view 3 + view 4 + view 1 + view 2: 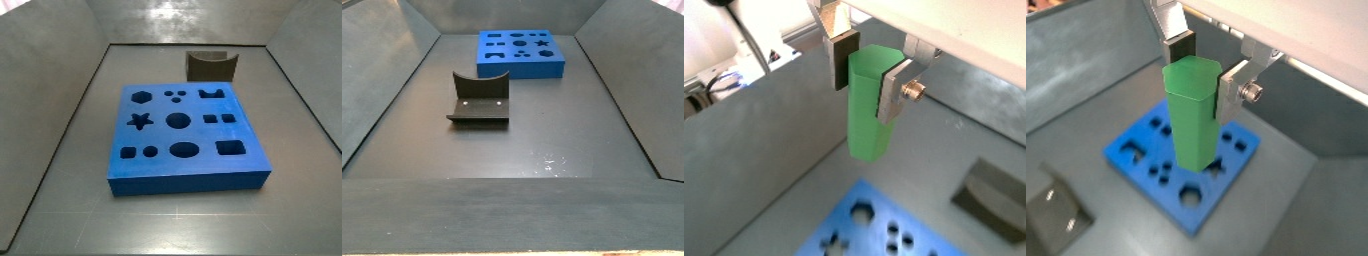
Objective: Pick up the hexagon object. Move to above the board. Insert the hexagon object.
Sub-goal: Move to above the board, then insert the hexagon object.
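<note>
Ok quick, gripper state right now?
Gripper: closed on the green peg, holding it upright in the air above the board.

The gripper (1207,70) is seen raised above the board (1146,170), its jaws closed on the hexagon object (1194,115), whose lower end hangs clear of the cut-outs. Open grey desk (543,130) is left between the board (523,53) and the fixture (477,101), which stand well apart. The space is bounded by sloped walls (67,130) on each side.
</note>
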Controlling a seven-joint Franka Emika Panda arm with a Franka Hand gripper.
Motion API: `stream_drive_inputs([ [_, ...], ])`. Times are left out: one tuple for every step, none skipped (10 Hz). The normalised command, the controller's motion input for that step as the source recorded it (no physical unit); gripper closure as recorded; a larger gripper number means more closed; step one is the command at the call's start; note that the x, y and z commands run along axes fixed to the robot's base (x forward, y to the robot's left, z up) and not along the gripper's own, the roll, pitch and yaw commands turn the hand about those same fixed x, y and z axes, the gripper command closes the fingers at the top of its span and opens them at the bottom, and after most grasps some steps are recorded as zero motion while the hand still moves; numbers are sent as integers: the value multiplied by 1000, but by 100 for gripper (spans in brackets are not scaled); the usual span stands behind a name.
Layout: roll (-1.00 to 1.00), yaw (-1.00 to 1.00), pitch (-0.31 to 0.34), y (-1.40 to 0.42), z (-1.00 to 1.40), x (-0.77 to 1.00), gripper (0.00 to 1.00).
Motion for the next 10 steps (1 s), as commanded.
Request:
stream_drive_inputs([
  [60,-32,48,-1000,103,810,100],
  [66,-22,62,-849,83,717,100],
  [85,-4,93,-381,47,373,100],
  [85,3,97,-230,41,245,100],
  [-23,0,-29,0,-57,0,100],
  [0,0,83,-17,0,94,100],
  [0,0,-9,0,0,0,100],
  [0,326,-94,520,-503,-614,100],
  [0,834,-129,300,-577,-174,100],
  [151,717,0,346,-411,-103,100],
])
